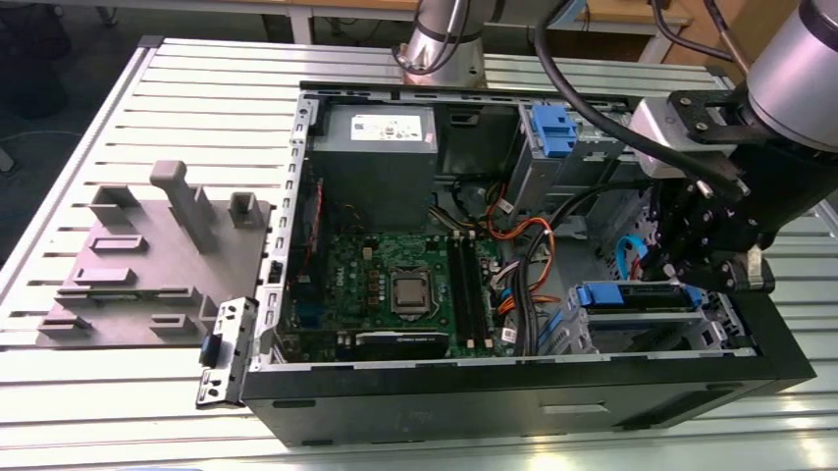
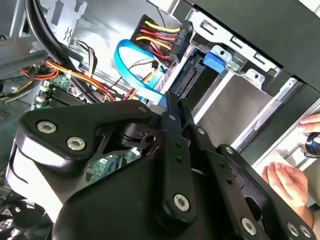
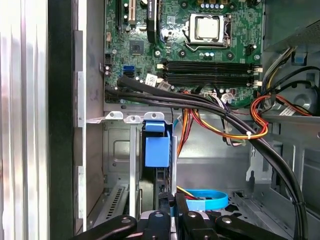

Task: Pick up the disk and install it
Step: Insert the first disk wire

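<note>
- One gripper (image 2: 172,100) reaches into one open computer case (image 1: 524,392) on the slatted surface (image 1: 78,118); jaws closed together, nothing between them
- One disk (image 1: 631,294) sits slotted in the drive cage (image 1: 649,332) at the exterior view's right, just beside the jaws; its blue carrier end faces the first wrist view (image 3: 156,151)
- One grey fixture (image 1: 144,255) lies outside the case

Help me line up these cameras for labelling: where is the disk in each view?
Exterior view: the disk sits in the drive cage, on the exterior view's right.
Second wrist view: the disk's blue carrier and connector edge stand in that cage.
First wrist view: the disk stands edge-on in that cage.
Shared landmark: the light blue flat cable beside it.
</note>
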### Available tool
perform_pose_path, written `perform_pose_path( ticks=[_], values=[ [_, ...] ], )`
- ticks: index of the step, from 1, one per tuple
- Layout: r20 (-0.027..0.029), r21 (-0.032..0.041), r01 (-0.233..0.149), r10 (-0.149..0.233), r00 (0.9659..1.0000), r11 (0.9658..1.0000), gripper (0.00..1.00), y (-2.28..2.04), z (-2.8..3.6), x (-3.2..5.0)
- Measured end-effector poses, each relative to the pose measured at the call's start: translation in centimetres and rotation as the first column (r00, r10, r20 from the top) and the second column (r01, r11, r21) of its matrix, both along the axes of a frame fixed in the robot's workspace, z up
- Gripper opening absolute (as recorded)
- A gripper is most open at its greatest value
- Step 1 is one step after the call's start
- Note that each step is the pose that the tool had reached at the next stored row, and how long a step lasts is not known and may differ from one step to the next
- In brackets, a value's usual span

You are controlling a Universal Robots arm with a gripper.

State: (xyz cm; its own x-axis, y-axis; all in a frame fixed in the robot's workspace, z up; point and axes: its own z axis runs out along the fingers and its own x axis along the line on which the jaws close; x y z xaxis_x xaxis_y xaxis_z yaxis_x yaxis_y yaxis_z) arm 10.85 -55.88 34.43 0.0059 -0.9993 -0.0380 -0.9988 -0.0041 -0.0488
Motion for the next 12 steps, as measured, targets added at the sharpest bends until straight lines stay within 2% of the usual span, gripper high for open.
perform_pose_path(
  ticks=[5,12],
  values=[
    [0.0003,0.0002,0.000,0.000,1.0000,1.0000,0.16,-0.22,-0.15,-0.03],
    [0.0014,0.0001,-0.001,0.001,1.0000,1.0000,0.16,-0.26,-0.38,-0.03]
  ],
)
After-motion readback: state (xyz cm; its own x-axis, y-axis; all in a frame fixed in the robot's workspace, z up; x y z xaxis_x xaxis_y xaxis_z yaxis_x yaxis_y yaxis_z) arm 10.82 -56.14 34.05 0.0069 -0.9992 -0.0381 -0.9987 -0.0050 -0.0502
